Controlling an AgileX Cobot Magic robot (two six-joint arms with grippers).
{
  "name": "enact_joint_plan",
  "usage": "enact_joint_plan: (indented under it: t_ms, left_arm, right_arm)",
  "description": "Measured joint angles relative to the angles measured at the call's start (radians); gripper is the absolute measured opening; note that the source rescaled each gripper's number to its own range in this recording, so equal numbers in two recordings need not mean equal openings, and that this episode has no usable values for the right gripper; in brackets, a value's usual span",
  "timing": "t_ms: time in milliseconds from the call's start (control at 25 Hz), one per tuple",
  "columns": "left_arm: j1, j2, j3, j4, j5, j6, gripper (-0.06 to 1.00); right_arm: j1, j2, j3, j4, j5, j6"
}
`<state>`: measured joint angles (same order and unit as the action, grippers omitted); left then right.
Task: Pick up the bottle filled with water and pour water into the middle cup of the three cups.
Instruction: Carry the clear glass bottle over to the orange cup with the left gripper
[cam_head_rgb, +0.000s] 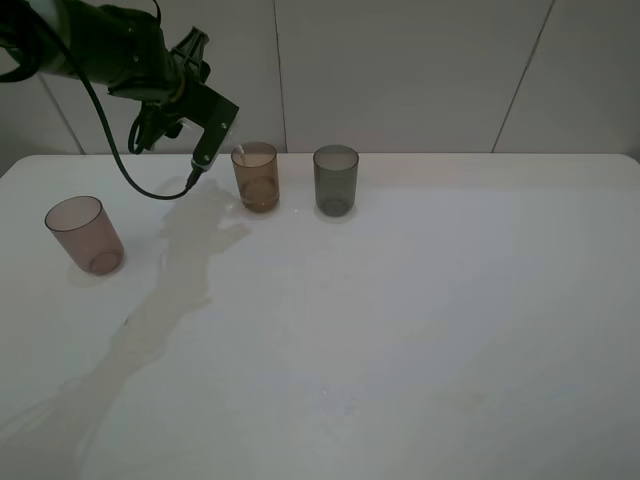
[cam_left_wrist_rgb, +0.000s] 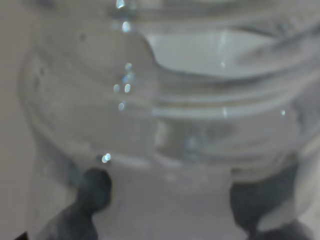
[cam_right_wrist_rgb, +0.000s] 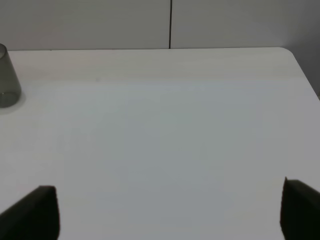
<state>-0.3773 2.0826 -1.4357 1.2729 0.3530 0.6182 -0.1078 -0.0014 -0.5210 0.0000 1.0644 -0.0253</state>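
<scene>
The three cups stand on the white table (cam_head_rgb: 400, 320): pinkish-brown (cam_head_rgb: 84, 234) at the left, the amber-orange middle cup (cam_head_rgb: 256, 176), and smoky grey (cam_head_rgb: 335, 179). My left gripper (cam_head_rgb: 185, 99) hangs just left of and above the middle cup. It is shut on the clear bottle (cam_head_rgb: 237, 155), which is tilted with its mouth at that cup's rim. In the left wrist view the bottle (cam_left_wrist_rgb: 165, 100) fills the picture, blurred, with dark fingertips (cam_left_wrist_rgb: 92, 192) on either side of it. My right gripper (cam_right_wrist_rgb: 170, 200) is open and empty above bare table.
The grey cup also shows at the edge of the right wrist view (cam_right_wrist_rgb: 7, 75). A tiled wall (cam_head_rgb: 400, 70) rises behind the table's far edge. The left arm's cable (cam_head_rgb: 130, 175) hangs over the table between the pinkish cup and the middle cup.
</scene>
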Motion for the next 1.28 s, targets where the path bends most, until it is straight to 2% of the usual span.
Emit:
enact_joint_plan:
  t_ms: [240, 640, 1280]
  left_arm:
    - [0.000, 0.000, 0.000, 0.017, -0.033, 0.000, 0.02]
    - [0.000, 0.000, 0.000, 0.072, -0.030, 0.000, 0.02]
    - [0.000, 0.000, 0.000, 0.094, -0.059, 0.000, 0.02]
  right_arm:
    - [0.000, 0.000, 0.000, 0.000, 0.000, 0.000]
    - [0.000, 0.000, 0.000, 0.000, 0.000, 0.000]
    - [0.000, 0.000, 0.000, 0.000, 0.000, 0.000]
